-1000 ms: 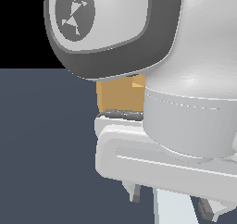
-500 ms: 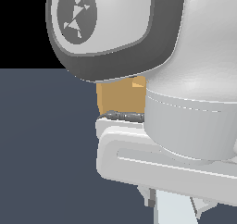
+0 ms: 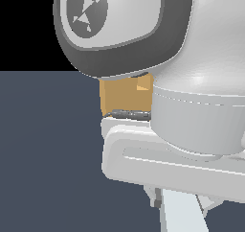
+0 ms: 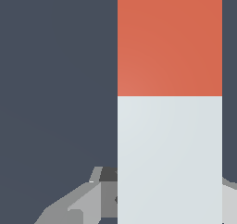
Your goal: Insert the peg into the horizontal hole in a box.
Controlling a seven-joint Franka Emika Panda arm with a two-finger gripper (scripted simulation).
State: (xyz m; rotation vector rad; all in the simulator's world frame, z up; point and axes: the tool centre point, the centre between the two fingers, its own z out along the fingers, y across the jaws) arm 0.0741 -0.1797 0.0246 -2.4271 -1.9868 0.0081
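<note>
The peg [image 4: 169, 126] fills the wrist view, with a pale grey-white part near the fingers and an orange-red end [image 4: 169, 38] farther out. My gripper [image 4: 170, 204] is shut on the pale part, with grey fingers [image 4: 88, 202] showing on both sides. In the exterior view the pale peg [image 3: 184, 212] hangs below the hand at the bottom edge. The tan-orange box [image 3: 122, 99] shows only partly behind the arm. The hole [image 3: 142, 85] is a lighter square high on the box's visible face. Most of the box is hidden.
The white arm link [image 3: 201, 49] and the hand body [image 3: 143, 154] fill much of the exterior view. A dark grey-blue floor [image 3: 48, 154] lies to the exterior view's left. The wrist view shows only floor [image 4: 55, 79] beside the peg.
The hand has shifted slightly in the exterior view, and the peg has stayed between the fingers. The box has not moved.
</note>
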